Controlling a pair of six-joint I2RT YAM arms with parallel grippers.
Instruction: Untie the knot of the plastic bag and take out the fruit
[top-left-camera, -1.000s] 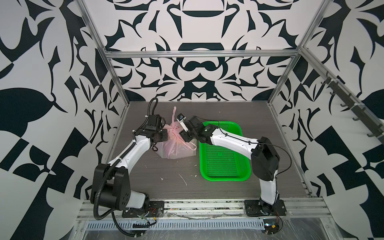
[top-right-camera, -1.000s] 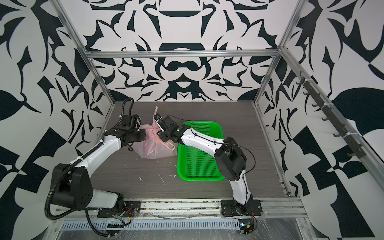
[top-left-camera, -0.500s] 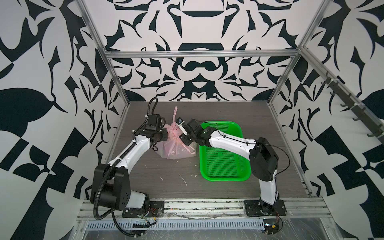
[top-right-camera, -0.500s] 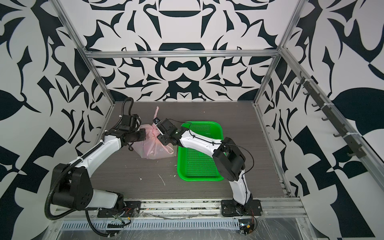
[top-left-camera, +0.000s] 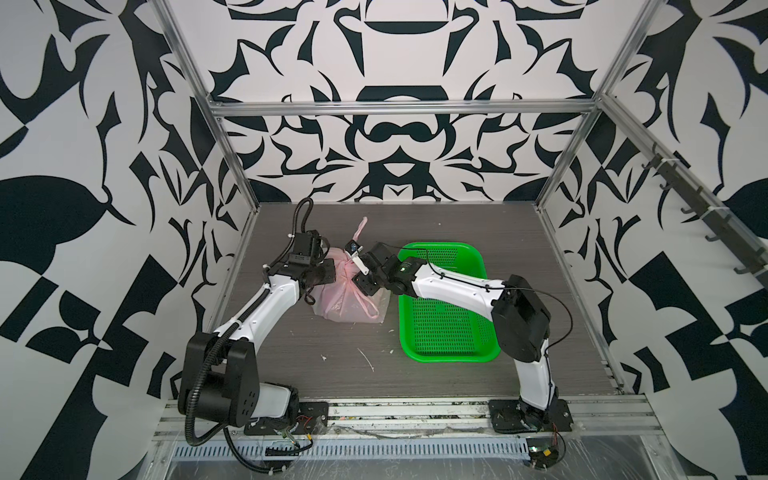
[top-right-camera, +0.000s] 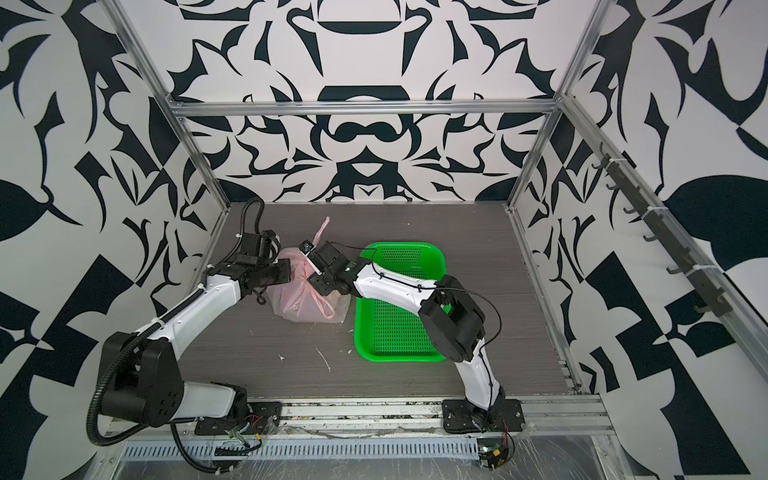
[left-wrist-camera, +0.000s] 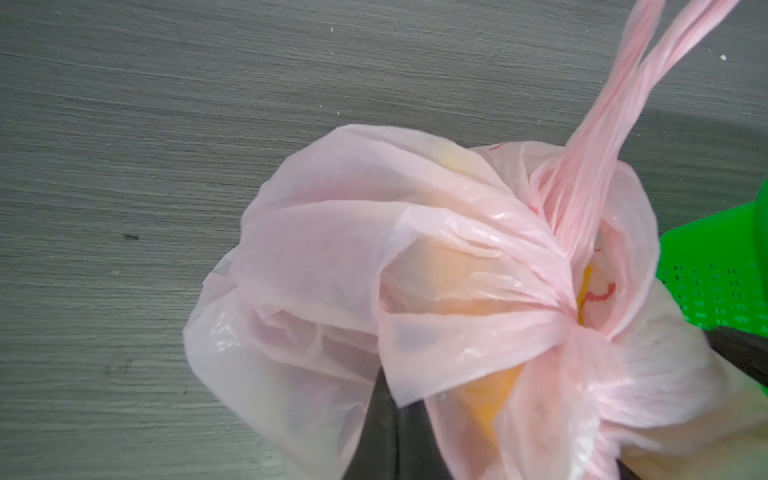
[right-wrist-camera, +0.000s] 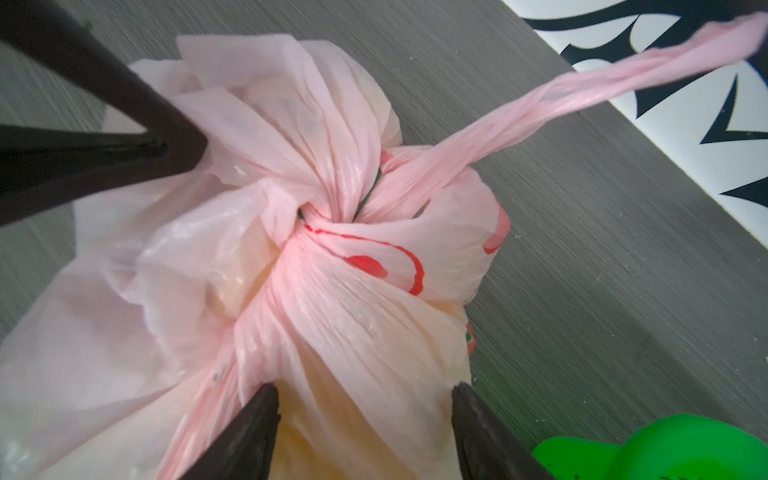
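- Black-and-white patterned walls enclose a grey wood-grain bench (top-left-camera: 291, 374). In both top views the plastic bag (top-left-camera: 345, 307) (top-right-camera: 299, 307) sits left of the bench's middle, just beside the left rim of a green basket (top-left-camera: 449, 357).
- From above, both arms meet over the bag's top and cover the knot (right-wrist-camera: 316, 216). Only the wrist views show it, still tied.
- In the right wrist view, the right gripper (right-wrist-camera: 365, 415) is open, its fingers astride the gathered film just beside the knot.
- That same view shows the left gripper (right-wrist-camera: 178, 145) closed, tips pressed to the bag's film. Whether film is caught between them cannot be told.
- One handle loop (top-left-camera: 361, 226) stands up toward the bench's back edge.
- Through the film, the left wrist view shows yellow-orange fruit (left-wrist-camera: 490, 399). From above the bag reads only as a pink mass.
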